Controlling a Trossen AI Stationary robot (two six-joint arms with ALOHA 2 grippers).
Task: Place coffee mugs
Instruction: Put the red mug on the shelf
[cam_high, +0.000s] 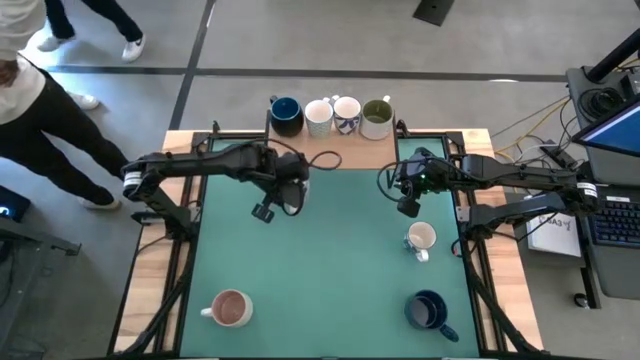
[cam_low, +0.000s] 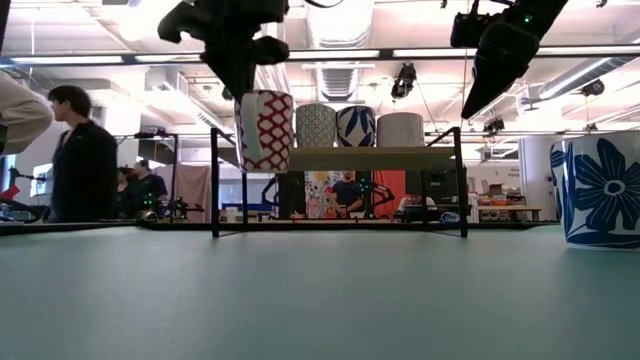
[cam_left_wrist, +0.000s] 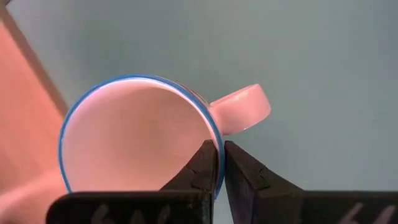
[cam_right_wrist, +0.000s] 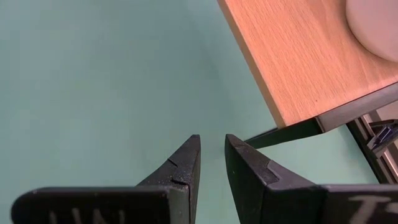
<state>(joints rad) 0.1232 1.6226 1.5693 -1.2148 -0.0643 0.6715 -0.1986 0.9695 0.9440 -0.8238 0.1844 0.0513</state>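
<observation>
Pinched tight on the rim of a blue-rimmed mug (cam_left_wrist: 137, 137) beside its handle: the left gripper (cam_left_wrist: 219, 165), one finger inside the cup, the other outside. Seen from above over the far-left part of the green mat (cam_high: 320, 270), close to the near edge of the wooden shelf (cam_high: 330, 155). Carried clear of the table in the low view, at about shelf height, with a red lattice pattern on the outer wall and the opening upward. Along the shelf at the far edge, left to right: a dark blue mug (cam_high: 286, 115), a white mug (cam_high: 318, 117), a white mug with blue pattern (cam_high: 346, 114) and an olive-green-lined mug (cam_high: 376, 117), all upright and close together in a row. To the right, above the far-right part of the mat near the shelf's right end, the right gripper (cam_high: 408, 200): fingers a little apart with nothing between them, only bare mat and a corner of the shelf ahead in its wrist view. Just nearward of it on the mat, a small white mug (cam_high: 421, 238). At the near right, a second dark blue mug (cam_high: 428, 310); at the near left, a mug with pink-brown inside (cam_high: 230, 308), handle to the left. Close at the low view's right edge, a white mug with blue flower print (cam_low: 600, 190). Beyond the table's far left, a person in dark trousers (cam_high: 40, 110).
</observation>
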